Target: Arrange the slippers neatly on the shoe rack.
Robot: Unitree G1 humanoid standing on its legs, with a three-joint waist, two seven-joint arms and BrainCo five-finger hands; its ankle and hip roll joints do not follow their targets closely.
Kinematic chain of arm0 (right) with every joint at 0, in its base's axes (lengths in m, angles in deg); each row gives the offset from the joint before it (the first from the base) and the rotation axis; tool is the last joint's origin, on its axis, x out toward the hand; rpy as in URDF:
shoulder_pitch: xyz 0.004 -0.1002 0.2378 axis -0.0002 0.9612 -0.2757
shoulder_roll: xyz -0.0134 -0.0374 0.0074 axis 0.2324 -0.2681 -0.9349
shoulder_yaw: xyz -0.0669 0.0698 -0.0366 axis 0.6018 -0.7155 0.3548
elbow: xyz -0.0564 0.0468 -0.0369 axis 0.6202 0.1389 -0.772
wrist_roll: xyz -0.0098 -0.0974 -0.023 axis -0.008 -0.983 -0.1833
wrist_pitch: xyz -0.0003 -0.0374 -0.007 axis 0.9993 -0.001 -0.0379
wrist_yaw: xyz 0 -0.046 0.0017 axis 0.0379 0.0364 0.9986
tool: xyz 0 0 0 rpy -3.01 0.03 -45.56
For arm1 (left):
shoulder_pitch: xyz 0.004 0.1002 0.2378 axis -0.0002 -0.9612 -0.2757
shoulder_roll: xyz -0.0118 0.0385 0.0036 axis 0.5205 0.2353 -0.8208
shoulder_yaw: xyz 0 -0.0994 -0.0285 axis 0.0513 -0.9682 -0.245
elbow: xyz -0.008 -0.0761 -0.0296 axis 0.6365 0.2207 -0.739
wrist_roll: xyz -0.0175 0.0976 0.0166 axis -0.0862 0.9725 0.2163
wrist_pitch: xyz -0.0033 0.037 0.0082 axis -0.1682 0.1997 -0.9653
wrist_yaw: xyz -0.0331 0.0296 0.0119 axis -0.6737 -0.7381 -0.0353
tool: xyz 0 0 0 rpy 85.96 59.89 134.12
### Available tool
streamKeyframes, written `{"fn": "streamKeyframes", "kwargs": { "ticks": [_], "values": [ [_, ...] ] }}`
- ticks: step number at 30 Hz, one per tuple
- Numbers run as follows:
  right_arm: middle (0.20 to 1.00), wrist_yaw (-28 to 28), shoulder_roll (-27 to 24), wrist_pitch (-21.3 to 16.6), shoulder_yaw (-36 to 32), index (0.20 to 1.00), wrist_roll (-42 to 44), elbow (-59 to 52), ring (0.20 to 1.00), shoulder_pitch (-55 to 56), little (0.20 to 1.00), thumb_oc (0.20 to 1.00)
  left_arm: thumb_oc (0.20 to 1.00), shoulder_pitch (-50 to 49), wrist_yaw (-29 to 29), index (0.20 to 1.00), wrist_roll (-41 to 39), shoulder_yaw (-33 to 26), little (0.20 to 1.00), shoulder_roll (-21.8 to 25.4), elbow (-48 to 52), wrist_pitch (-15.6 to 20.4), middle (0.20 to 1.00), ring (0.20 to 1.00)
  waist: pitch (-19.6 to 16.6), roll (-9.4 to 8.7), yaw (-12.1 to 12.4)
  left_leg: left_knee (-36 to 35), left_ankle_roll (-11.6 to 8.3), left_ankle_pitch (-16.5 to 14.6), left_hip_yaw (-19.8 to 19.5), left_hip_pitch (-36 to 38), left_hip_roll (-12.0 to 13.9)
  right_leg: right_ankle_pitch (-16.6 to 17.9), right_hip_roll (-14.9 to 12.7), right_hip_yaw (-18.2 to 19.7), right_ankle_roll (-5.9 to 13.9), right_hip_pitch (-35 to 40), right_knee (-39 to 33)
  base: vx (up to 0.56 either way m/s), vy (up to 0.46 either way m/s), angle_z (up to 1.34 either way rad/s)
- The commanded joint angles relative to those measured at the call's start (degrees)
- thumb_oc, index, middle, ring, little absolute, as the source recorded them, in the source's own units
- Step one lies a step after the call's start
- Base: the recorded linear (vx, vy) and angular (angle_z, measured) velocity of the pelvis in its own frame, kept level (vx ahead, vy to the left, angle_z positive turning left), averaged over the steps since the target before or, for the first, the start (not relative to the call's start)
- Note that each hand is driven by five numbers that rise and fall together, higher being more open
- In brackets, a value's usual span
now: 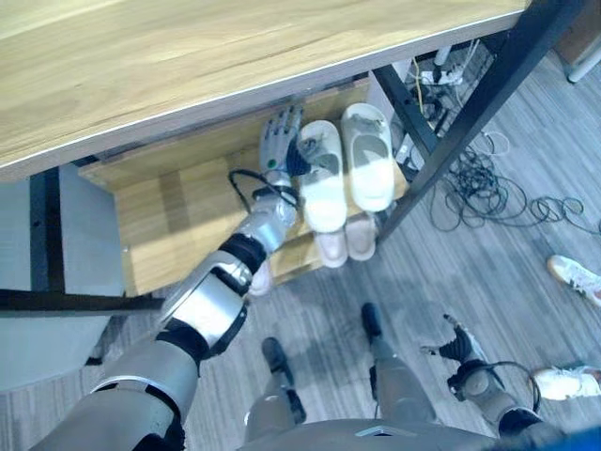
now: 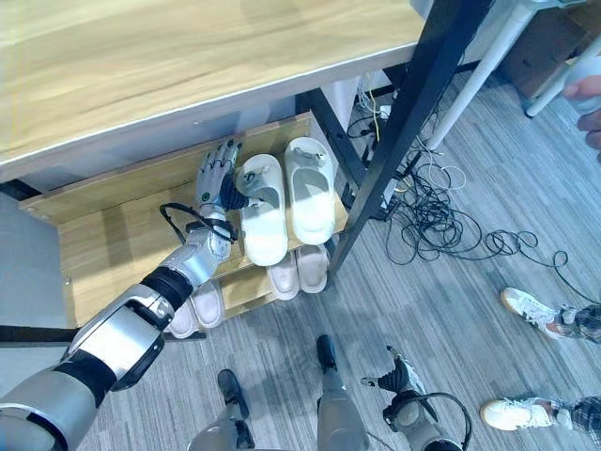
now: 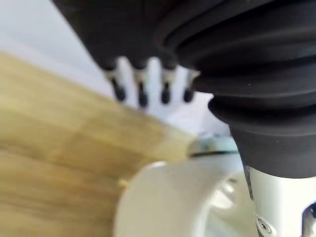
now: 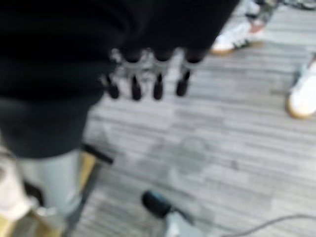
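The right hand (image 2: 399, 378) is seen lowest in the head views, hanging over the grey plank floor (image 2: 441, 310). Its fingers (image 4: 158, 86) are seen straight and loose in its own wrist view, and nothing is held in them.

Higher up, the left hand (image 1: 280, 139) is reached under the light wooden table top (image 1: 188, 66) to the upper shelf of the low wooden shoe rack (image 1: 164, 216). Its fingers (image 3: 141, 93) are held out straight and spread, and nothing is gripped by them. The hand is laid just beside the left one of two cream foam slippers (image 1: 322, 178), at its outer edge; whether it is touched cannot be told. The second cream slipper (image 1: 368, 150) is set right next to the first, and both are lined up side by side with their toes pointing to the back of the shelf.

On the shelf below, a pair of pale pink slippers (image 2: 299, 271) is seen sticking out, and another pale pair (image 2: 197, 310) is seen further left.

A pile of black cables (image 2: 441, 235) is spread on the floor by the dark metal table leg (image 2: 394, 141). A person's white shoes (image 2: 528, 305) are seen at the right.
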Motion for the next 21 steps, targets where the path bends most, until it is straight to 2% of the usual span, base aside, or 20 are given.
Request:
{"fn": "streamKeyframes", "kwargs": {
  "ticks": [1,7,17,18,19,20,21],
  "values": [
    [1.000,-0.3,-2.2,0.3,-2.1,1.000,2.1,-0.7,1.000,-3.0,1.000,1.000,1.000,4.8,-0.2,1.000,-3.2,-4.4,1.000,1.0,2.7,3.2,1.000,1.000,5.9,3.97,1.0,0.8,-1.34,-0.8,-7.0,-2.6,1.1,-8.1,-0.3,-2.9,1.62,-2.9,6.0,-0.02,0.010,0.06],
    [1.000,-0.1,-1.2,1.0,-2.8,1.000,1.9,-0.8,1.000,-2.2,1.000,1.000,1.000,0.1,0.6,1.000,-8.9,-7.8,1.000,0.4,10.8,6.7,1.000,1.000,5.4,4.14,1.6,0.8,-1.14,-0.9,-7.2,-2.4,0.8,-7.9,-0.5,-3.1,1.57,-2.3,5.6,-0.01,0.018,0.07],
    [1.000,0.7,0.4,1.8,-4.8,1.000,1.9,0.3,1.000,-0.8,1.000,1.000,1.000,-11.6,2.0,1.000,-9.6,-11.3,1.000,3.0,17.9,9.4,1.000,1.000,3.8,4.42,2.9,0.8,-1.07,-1.2,-7.4,-0.5,0.5,-8.4,-0.7,-3.6,1.53,0.7,5.3,0.00,0.007,0.01],
    [1.000,0.7,0.8,1.9,-5.6,1.000,2.1,1.2,1.000,-0.6,1.000,1.000,1.000,-16.5,1.9,1.000,-10.5,-12.7,1.000,2.8,20.3,11.5,1.000,1.000,3.3,4.11,3.5,0.8,-1.15,-1.3,-7.5,0.3,0.4,-8.6,-0.6,-4.0,1.47,1.8,5.1,0.00,0.000,0.00],
    [1.000,0.7,0.8,1.9,-5.6,1.000,2.1,1.3,1.000,-0.5,1.000,1.000,1.000,-16.8,1.9,1.000,-10.5,-12.7,1.000,2.8,20.4,11.5,1.000,1.000,3.3,4.10,3.4,0.8,-1.15,-1.3,-7.5,0.4,0.4,-8.5,-0.6,-4.1,1.47,2.0,5.0,0.03,-0.023,0.05],
    [1.000,0.6,0.8,1.9,-6.0,1.000,2.1,1.9,1.000,-0.3,1.000,1.000,1.000,-19.6,2.7,1.000,-11.5,-13.3,1.000,3.0,22.4,13.0,1.000,1.000,3.0,3.96,3.6,0.8,-1.18,-1.4,-7.6,0.9,0.4,-8.6,-0.5,-4.2,1.48,2.8,4.8,0.05,-0.040,0.12],
    [1.000,0.7,1.2,1.9,-7.7,1.000,3.0,4.1,1.000,-0.3,1.000,1.000,1.000,-26.4,4.5,1.000,-14.1,-14.7,1.000,3.5,26.1,16.4,1.000,1.000,2.1,3.55,4.5,0.8,-1.17,-1.4,-7.8,2.0,0.3,-8.8,-0.3,-4.7,1.47,4.3,4.7,0.05,-0.040,0.17]
  ]
}}
